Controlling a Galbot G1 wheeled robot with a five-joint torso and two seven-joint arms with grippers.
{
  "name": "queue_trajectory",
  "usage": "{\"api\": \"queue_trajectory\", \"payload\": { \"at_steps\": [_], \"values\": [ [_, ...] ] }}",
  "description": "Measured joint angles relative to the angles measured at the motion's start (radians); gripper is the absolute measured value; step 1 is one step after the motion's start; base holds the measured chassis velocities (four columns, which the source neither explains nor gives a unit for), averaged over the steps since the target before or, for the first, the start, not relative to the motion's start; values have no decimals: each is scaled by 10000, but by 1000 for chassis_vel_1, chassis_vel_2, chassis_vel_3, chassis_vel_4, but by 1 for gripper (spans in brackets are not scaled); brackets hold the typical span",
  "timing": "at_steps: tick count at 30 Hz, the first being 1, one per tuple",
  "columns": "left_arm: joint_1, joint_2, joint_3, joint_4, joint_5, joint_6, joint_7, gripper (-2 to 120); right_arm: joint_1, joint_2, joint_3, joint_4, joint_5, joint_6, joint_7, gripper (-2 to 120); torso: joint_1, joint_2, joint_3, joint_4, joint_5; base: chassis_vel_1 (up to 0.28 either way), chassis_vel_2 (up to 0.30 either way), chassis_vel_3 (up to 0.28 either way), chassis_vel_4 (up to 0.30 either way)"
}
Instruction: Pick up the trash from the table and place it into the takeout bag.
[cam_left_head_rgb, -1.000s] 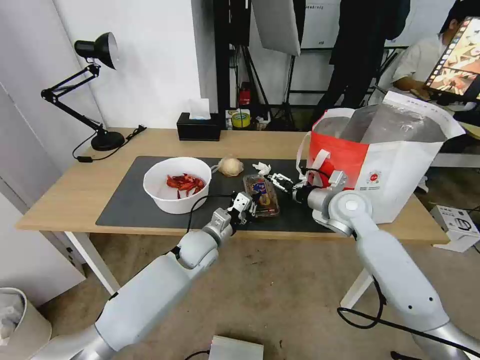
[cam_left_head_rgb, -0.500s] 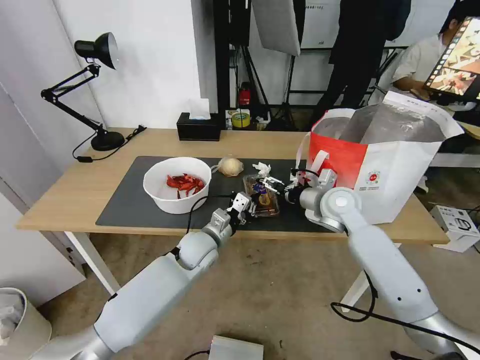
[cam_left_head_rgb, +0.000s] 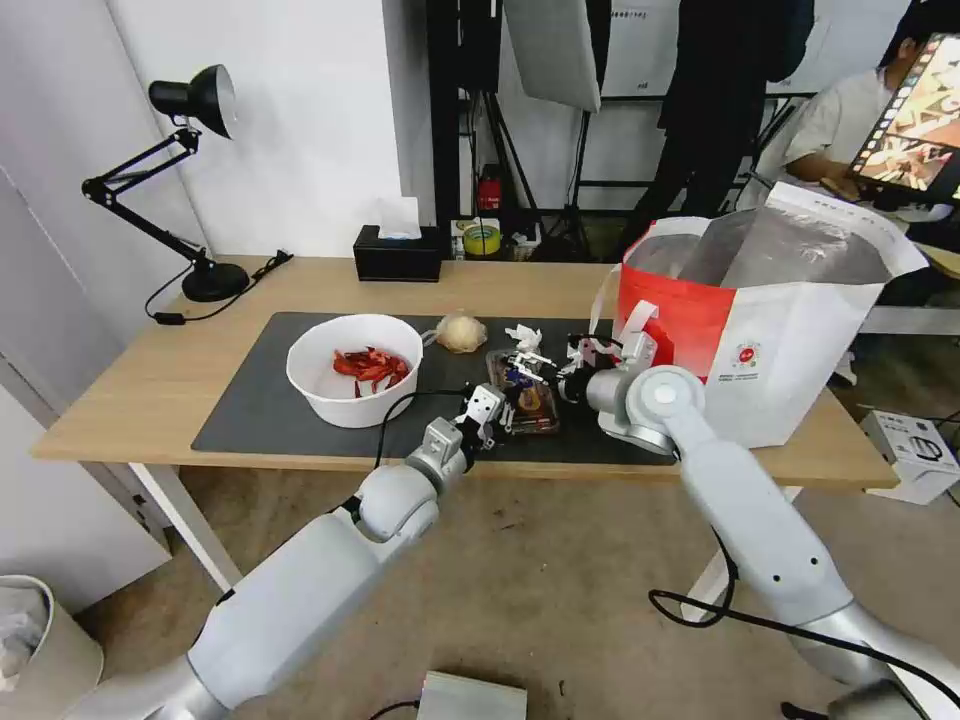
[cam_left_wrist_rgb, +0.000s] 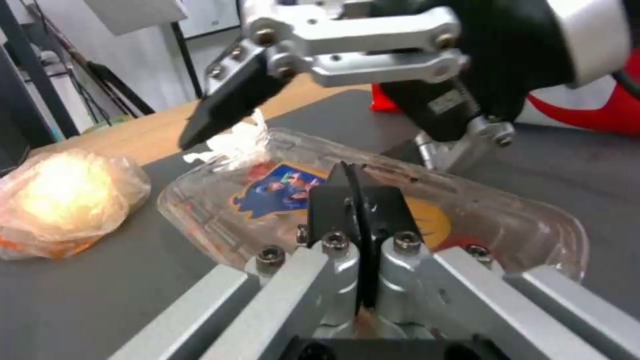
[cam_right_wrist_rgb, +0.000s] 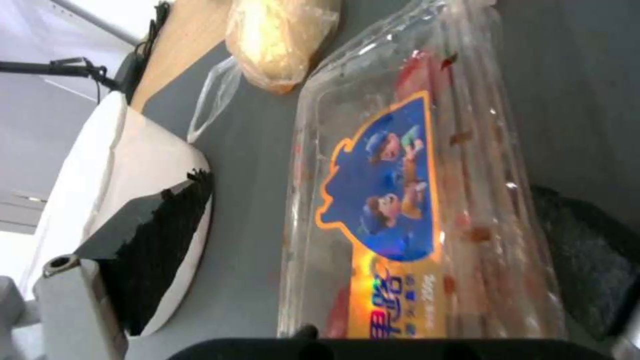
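Clamshell tray (cam_left_head_rgb: 524, 390), on worktop mat (cam_left_head_rgb: 250, 400) beside takeout bag (cam_left_head_rgb: 780, 330): left claw (cam_left_wrist_rgb: 360, 200) clenched at its near edge, right claw (cam_left_head_rgb: 535, 366) spread above; best pinched by the rim, gently.

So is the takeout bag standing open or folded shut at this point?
Open. The takeout bag stands upright on the table with its top spread wide, silver foil lining visible inside. Whether anything lies in it cannot be told.

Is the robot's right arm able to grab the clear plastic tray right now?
Probably yes. The right gripper, jaws open, hangs just over the clamshell tray, nothing between them. The shut left gripper sits at the tray's near edge, leaving the top free.
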Motion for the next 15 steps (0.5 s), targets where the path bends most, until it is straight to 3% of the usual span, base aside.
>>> {"api": "queue_trajectory", "payload": {
  "at_steps": [13, 15],
  "values": [
    [-17, -15, 33, 22, 3, 0, -10, 0, 151, 59, -192, -295, 53, -247, 27, 100, 0, 0, -1, 0, 0, 0, 0, 0, 0],
    [-36, -37, 47, 23, 3, -3, -27, 0, 168, 25, -226, -324, 65, -283, 30, 95, -1, 1, -3, -2, -1, 0, 0, 0, 0]
  ]
}}
